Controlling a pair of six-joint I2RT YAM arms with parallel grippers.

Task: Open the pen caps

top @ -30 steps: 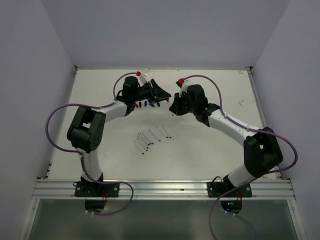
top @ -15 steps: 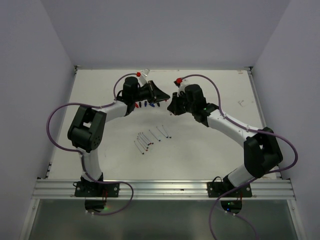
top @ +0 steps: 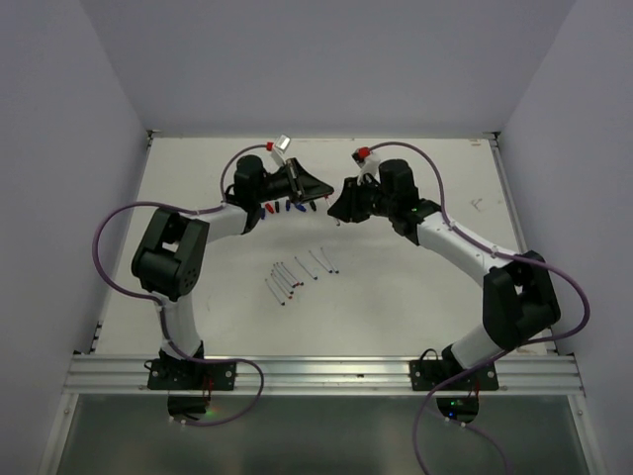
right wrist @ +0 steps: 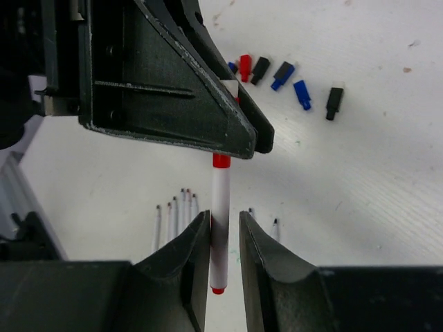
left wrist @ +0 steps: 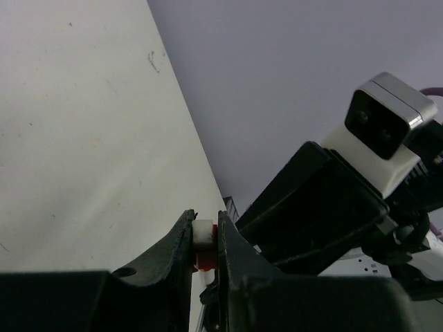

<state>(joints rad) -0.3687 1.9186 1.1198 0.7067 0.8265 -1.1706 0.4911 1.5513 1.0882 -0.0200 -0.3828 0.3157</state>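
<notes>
My left gripper (top: 318,194) is shut on the red-capped end of a white pen (left wrist: 202,236), held above the table. In the right wrist view that pen (right wrist: 220,207) hangs out of the left gripper with a red band at the top. My right gripper (right wrist: 225,221) straddles its barrel with the jaws slightly apart: one finger touches it and a small gap shows at the other. Several loose pen caps (right wrist: 282,75) in red, blue and black lie on the table behind; they also show in the top view (top: 284,208). Several uncapped pens (top: 295,277) lie mid-table.
The two grippers meet tip to tip above the far middle of the white table (top: 425,287). My right arm's wrist and camera (left wrist: 385,128) fill the right of the left wrist view. Grey walls enclose the table on three sides.
My right gripper has risen slightly, and its wrist has turned. It now has its fingers around the pen's barrel. The left gripper has closed on the pen.
</notes>
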